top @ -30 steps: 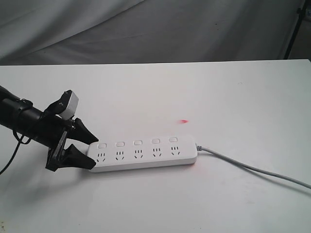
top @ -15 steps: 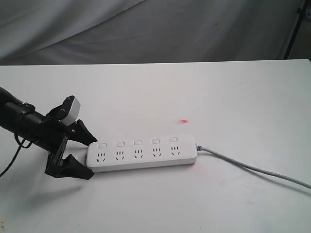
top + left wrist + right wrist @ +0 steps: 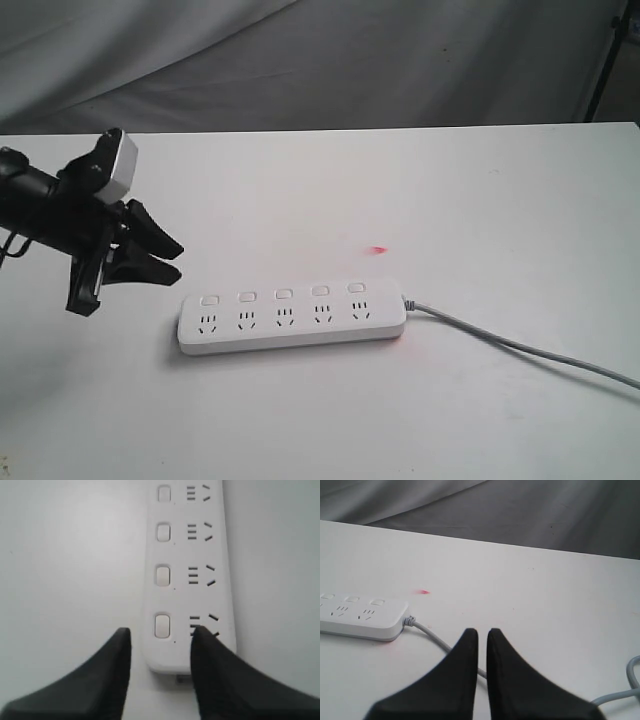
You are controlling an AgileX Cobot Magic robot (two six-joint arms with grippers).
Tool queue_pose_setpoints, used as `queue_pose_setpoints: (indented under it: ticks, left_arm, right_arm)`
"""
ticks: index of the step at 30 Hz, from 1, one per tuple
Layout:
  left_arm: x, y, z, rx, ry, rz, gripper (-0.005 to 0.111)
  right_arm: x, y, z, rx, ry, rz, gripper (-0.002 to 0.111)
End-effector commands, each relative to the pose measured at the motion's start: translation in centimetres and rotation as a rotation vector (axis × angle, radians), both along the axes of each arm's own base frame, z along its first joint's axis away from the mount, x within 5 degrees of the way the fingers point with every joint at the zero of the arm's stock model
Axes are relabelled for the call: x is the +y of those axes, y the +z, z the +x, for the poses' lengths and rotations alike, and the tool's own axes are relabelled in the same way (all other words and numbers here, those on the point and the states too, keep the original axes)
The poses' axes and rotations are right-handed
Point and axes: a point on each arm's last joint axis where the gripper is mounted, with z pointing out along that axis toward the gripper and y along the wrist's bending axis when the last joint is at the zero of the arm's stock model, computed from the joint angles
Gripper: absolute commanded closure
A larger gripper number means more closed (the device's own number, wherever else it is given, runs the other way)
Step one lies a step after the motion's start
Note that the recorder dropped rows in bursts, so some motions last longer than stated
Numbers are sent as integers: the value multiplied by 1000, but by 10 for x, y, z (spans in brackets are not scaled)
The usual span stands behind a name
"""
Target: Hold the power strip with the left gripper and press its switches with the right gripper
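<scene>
The long flat white plastic power strip (image 3: 290, 322) is lying flat on the white worktop (image 3: 420, 190), near the middle, with its length running left to right in the exterior view. Its row of five small white rounded-rectangle switches (image 3: 283, 294) is sitting along the far edge, one above each socket. Its grey-white cord (image 3: 520, 348) is leaving the right end and trailing off toward the right edge of the worktop. A small red spot (image 3: 378, 250) is showing on the worktop just beyond the strip's right half.

The slim black left gripper (image 3: 178, 266), with a light-grey box (image 3: 120, 165) on its wrist, is hanging beyond the strip's left end, apart from it and touching nothing. Its two black wedge-shaped fingers (image 3: 150, 235) are standing released, with a clear gap between them and nothing in it. From the left wrist view, the left gripper (image 3: 160, 632) is pointing along the strip (image 3: 180, 550), with the nearest of the switches (image 3: 163, 575) showing past the fingers (image 3: 220, 680).

In the right wrist view, the right gripper (image 3: 482, 632) is hovering above the worktop well to the cord side of the strip (image 3: 360, 617). Its narrow black fingers (image 3: 507, 680) are clenched almost tip to tip, grasping nothing, with the cord (image 3: 432, 636) passing beneath them. Crumpled grey cloth (image 3: 300, 60) is hanging behind the worktop.
</scene>
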Motion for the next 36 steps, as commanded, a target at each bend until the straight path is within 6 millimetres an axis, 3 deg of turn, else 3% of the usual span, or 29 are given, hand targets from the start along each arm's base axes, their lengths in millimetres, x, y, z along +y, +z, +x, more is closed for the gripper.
queue_pose_setpoints:
  ticks: [1,5,17,36]
  left_arm:
    - [-5,33,-13,-9,-23,-56,91]
    - [-7,61,-24,-3,-2,-88,107]
    - [-7,117,-50,68,227,-151,107]
    - [-6,119,-50,42,227,-144,107]
  right_arm:
    - [0,-1,0,-2,-8,2,102]
    - [0,-1,0,-2,-8,2,102]
    - [0,-1,0,-2,-8,2,102]
    - [0,-1,0,-2,-8,2,102]
